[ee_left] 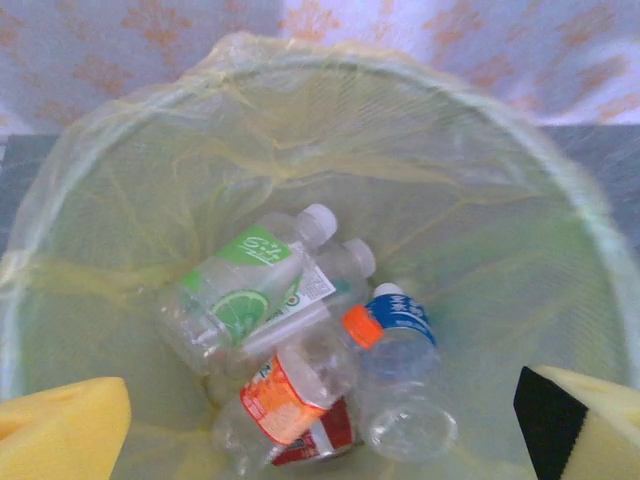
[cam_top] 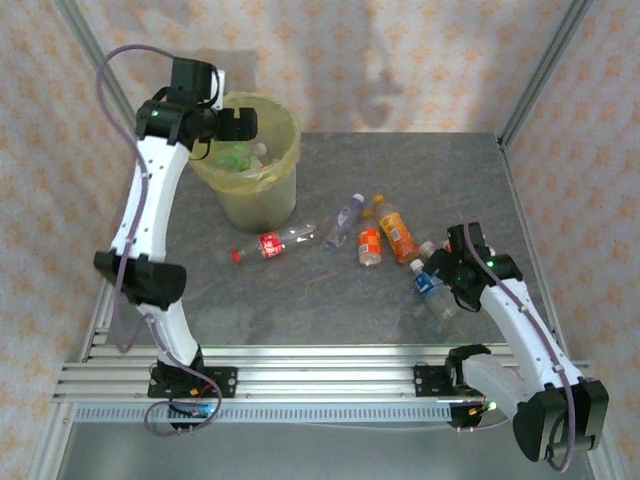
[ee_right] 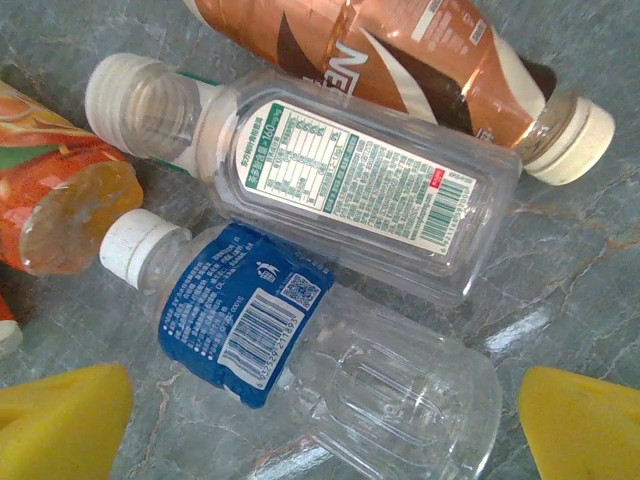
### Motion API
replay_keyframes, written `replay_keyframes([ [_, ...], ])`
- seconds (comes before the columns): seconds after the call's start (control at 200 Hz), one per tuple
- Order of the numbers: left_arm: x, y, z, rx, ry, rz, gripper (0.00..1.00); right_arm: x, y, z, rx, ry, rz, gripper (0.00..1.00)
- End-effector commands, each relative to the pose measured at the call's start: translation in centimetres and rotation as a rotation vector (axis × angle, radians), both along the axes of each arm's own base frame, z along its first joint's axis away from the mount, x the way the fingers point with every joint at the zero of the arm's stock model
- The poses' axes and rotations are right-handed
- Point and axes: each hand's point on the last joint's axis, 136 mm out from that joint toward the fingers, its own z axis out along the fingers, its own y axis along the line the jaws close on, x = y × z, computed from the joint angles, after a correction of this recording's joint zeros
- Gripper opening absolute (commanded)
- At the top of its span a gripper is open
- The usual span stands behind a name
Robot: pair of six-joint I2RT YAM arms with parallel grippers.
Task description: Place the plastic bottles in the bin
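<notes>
Bin contents: at least four plastic bottles are piled at the bottom, among them a green-labelled bottle [ee_left: 245, 285], a white-capped bottle [ee_left: 395, 330] with a blue band and an orange-labelled bottle [ee_left: 285, 400].
Bin: the bin [cam_top: 262, 200] is seen at the far left of the table, upright, with its yellow bag folded over the rim.
Bottles on the table: a red-labelled bottle [cam_top: 268, 245] is lying alone just in front of the bin. A clear blue-capped bottle [cam_top: 345, 220] and two orange drink bottles [cam_top: 396, 230] are lying further right.
Cluster at the right: a blue-labelled bottle [ee_right: 250, 320] with a white cap is lying flat, pressed against a clear white-labelled bottle [ee_right: 340, 180]. A brown-labelled bottle [ee_right: 400, 50] is lying just beyond.
Left gripper: the left gripper [cam_top: 240, 125] is held over the bin's mouth. Its jaws are spread wide, with nothing between the yellow pads [ee_left: 60, 425].
Right gripper: the right gripper [cam_top: 447, 272] is held low over the cluster, jaws wide. Its pads [ee_right: 580, 420] are set either side of the blue-labelled bottle, and no grip is seen.
Table: the grey marbled table [cam_top: 300, 300] is seen beneath it all.
</notes>
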Motion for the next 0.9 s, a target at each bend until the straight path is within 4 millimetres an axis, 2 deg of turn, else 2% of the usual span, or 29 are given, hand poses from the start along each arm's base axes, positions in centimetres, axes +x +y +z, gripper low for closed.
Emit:
replay_keyframes([
  [0.0, -2.0, -2.1, 3.1, -0.082, -0.108, -0.025, 1.00, 0.9, 0.1, -0.4, 0.010, -0.029, 0.012, 0.99],
  [0.225, -6.2, -5.3, 5.1, -0.179, -0.214, -0.086, 1.00, 1.2, 0.0, -2.3, 0.025, -0.001, 0.025, 0.99],
  [0.38, -7.7, -6.5, 4.6, -0.241, -0.216, -0.107, 1.00, 1.0, 0.4, -3.0, 0.042, 0.015, 0.031, 0.99],
  [0.565, -8.5, -7.8, 3.9, -0.254, -0.198, -0.130, 1.00, 0.5, 1.5, -3.5, 0.110, 0.039, 0.042, 1.00],
  [0.746, -8.7, -9.3, 3.7, -0.279, -0.190, -0.168, 1.00, -0.2, 2.6, -4.0, 0.170, 0.071, 0.067, 0.97],
  [0.896, -8.6, -9.7, 3.8, -0.281, -0.190, -0.174, 1.00, -0.6, 3.5, -4.6, 0.226, 0.093, 0.073, 0.94],
])
